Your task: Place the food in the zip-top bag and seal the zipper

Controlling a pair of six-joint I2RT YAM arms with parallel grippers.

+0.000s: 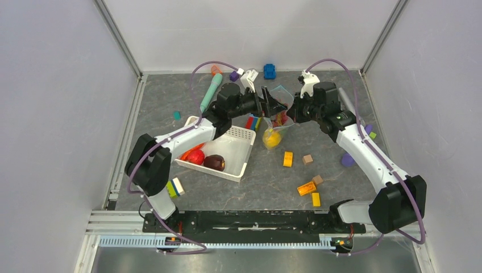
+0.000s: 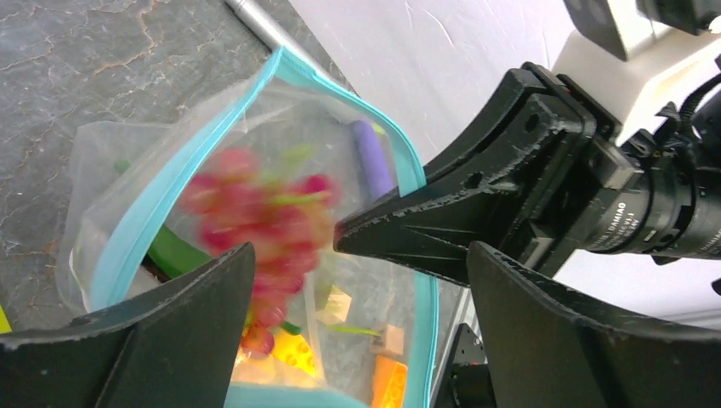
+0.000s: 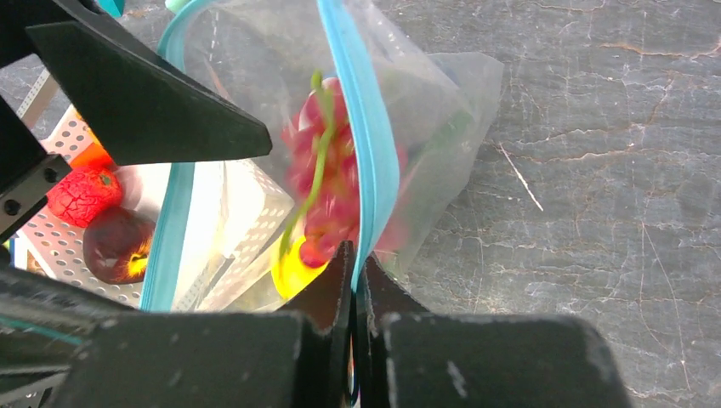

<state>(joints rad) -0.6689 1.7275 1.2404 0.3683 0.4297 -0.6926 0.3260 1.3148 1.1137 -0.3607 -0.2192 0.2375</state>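
Clear zip-top bag (image 1: 279,105) held mouth-up over the counter (image 1: 267,182), teal zipper (image 3: 374,161) gaping, right pincer (image 3: 353,255) clenched on that strip. Left pincer (image 2: 359,255) released above the mouth. Blurred red cluster (image 2: 263,221), probably grapes, inside. White basket (image 1: 241,136) just left, back wall (image 1: 256,28) near. Red piece (image 3: 83,194) and maroon piece (image 3: 115,246) in the basket, hidden from the left wrist.

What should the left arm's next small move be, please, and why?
Probably lift the open left hand away from the zip-top bag toward the white mesh basket: the grapes are inside, the right hand pinches the zipper, and a red fruit and a maroon fruit lie there.
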